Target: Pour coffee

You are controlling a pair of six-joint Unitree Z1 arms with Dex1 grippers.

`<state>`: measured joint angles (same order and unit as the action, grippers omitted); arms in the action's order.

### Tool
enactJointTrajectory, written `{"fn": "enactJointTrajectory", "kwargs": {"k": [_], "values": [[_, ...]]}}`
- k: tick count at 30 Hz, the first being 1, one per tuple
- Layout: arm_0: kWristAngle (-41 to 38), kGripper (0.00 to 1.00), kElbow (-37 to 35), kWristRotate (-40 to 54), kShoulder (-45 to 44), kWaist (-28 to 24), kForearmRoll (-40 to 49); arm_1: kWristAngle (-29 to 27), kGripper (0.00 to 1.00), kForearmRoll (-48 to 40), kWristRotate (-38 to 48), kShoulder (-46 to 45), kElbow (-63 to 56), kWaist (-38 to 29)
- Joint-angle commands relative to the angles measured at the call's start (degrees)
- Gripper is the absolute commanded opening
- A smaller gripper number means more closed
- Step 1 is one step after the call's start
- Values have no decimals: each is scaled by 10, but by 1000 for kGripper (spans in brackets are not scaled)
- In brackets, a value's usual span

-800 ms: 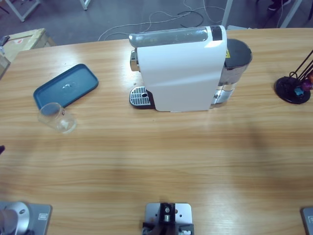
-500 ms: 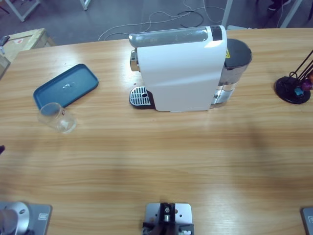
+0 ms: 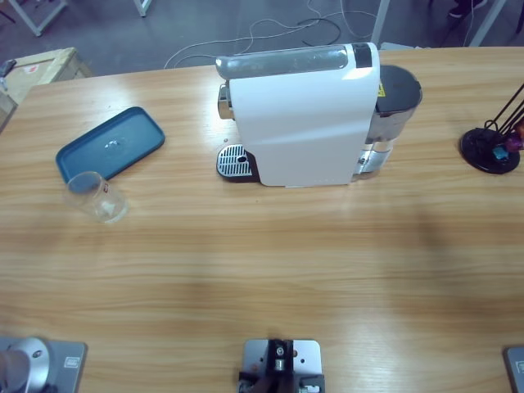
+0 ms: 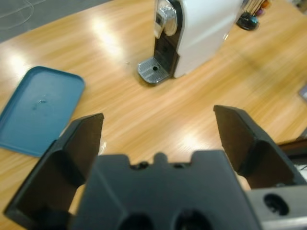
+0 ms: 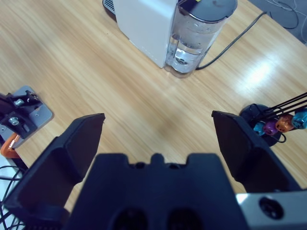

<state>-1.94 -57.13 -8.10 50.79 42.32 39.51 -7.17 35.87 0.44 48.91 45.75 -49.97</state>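
On the wooden counter (image 3: 270, 262) we see a white coffee machine (image 3: 299, 115) standing near the far edge, its silver drip grate (image 3: 232, 160) jutting out toward the side where the tray lies and its clear water tank (image 3: 391, 115) fixed to the opposite end. A blue tray (image 3: 110, 142) lies flat well apart from the machine, and a clear glass (image 3: 97, 196) sits just beside the tray's nearer corner — we cannot tell whether it is upright or tipped, nor whether it touches the tray. At the other end of the counter stands a black capsule holder (image 3: 491, 147) with coloured capsules on it.

In the high view neither arm reaches over the working area. Our left claw (image 4: 158, 129) hangs above the counter with its two black jaws spread wide and nothing between them; through the gap we look toward the tray (image 4: 38, 110) and the front of the coffee machine (image 4: 192, 33), with its grate (image 4: 153, 71) at the base. Our right claw (image 5: 158, 129) is likewise spread and holds nothing — it looks down on the water tank (image 5: 194, 33) end of the machine, a black cable (image 5: 235, 40) running from behind it, and the capsule holder (image 5: 268, 122) off to one side.
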Motion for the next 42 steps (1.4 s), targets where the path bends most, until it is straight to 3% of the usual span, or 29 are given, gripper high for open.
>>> {"fn": "enactJointTrajectory", "kwargs": {"k": [1,3,7,12,17,21,24,26,27,32,42], "values": [[-313,1000,-121,-201,272,-136,-62,-11,1000,-4,7,-7,-20,-7],[-316,1000,-124,-254,313,-138,-124,-11,1000,-5,7,-8,-20,-7],[-326,1000,-178,-347,403,-138,-135,-10,1000,-5,7,-4,-19,-7],[-359,985,-187,-374,484,-135,-199,-11,1000,-5,7,-7,-20,-7],[-344,962,-196,-375,517,-124,-202,-11,1000,-4,7,-1,-19,-7],[-338,580,-208,-364,528,-113,-202,-11,1000,-3,7,7,-16,-7],[-346,384,-213,-360,535,-106,-202,-11,1000,-3,7,9,-15,-7],[-340,34,-215,-357,534,-104,-202,-10,1000,-3,7,8,-16,-7],[-339,0,-217,-356,533,-103,-202,-10,1000,-3,7,8,-16,-7],[-275,0,-219,-351,507,-85,-202,-10,1000,-3,7,7,-16,-7],[-286,0,-254,-354,483,-53,-203,-11,1000,-3,7,6,-16,-7]]}}
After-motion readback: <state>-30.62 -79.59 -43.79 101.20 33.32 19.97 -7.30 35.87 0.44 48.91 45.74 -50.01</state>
